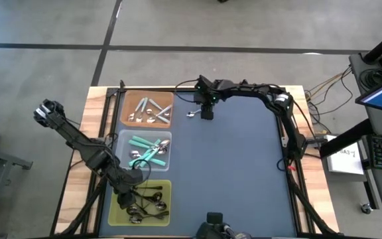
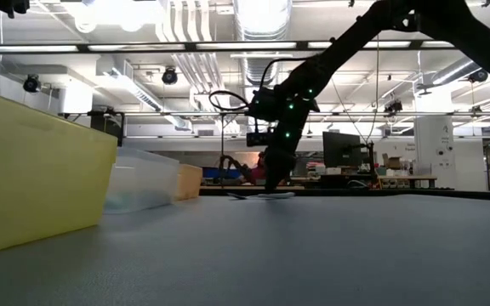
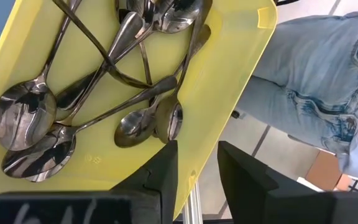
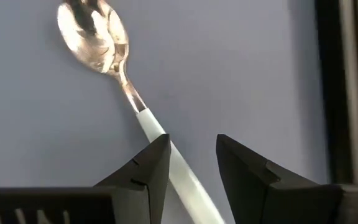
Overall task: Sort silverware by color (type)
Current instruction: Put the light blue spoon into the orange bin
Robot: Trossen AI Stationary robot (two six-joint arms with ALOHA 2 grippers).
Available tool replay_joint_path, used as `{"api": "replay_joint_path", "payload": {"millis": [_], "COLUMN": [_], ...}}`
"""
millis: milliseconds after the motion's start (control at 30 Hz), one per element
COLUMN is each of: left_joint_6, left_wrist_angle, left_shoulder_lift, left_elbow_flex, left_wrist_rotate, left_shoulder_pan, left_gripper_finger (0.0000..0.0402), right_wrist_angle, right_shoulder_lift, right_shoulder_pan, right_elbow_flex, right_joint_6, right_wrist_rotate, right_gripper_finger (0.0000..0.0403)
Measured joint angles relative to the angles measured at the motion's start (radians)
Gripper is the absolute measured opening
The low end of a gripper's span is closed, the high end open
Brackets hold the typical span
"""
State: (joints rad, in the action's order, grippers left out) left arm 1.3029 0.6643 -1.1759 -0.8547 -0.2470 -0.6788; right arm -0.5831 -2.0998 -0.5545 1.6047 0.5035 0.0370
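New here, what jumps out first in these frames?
The right gripper, jaws open, hovers over a lone white-handled spoon on the blue mat near the orange tray. Three trays line the left side; the left gripper sits above the yellow-green tray of dark spoons.

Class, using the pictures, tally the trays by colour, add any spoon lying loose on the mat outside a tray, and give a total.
Orange tray: 1
Clear tray: 1
Yellow-green tray: 1, with the left gripper over its edge
Loose spoon: 1, under the open right gripper
Total: 4
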Motion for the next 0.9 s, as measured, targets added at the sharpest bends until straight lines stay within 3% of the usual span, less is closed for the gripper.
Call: {"api": "replay_joint_path", "payload": {"millis": [167, 333, 500, 900], "left_joint_6": [0.0, -0.001, -0.002, -0.003], "left_wrist_angle": [0.0, 0.0, 0.0, 0.001], "left_shoulder_lift": [0.0, 0.0, 0.0, 0.0], "left_elbow_flex": [0.0, 0.0, 0.0, 0.0], "left_wrist_rotate": [0.001, 0.003, 0.014, 0.055], "left_shoulder_pan": [0.0, 0.0, 0.0, 0.0], "left_gripper_finger": [0.0096, 0.0096, 0.0096, 0.0096], "right_wrist_angle": [-0.032, -0.017, -0.023, -0.022], "right_shoulder_lift": [0.046, 0.057, 0.038, -0.012], "right_shoulder_pan": [0.002, 0.002, 0.003, 0.002], "right_elbow_flex": [-0.008, -0.006, -0.007, -0.003], "right_joint_6": [-0.044, 0.006, -0.071, -0.155], "right_wrist_rotate": [0.098, 0.122, 0.228, 0.261], "right_gripper_finger": [0.0127, 0.0125, 0.0125, 0.0121]}}
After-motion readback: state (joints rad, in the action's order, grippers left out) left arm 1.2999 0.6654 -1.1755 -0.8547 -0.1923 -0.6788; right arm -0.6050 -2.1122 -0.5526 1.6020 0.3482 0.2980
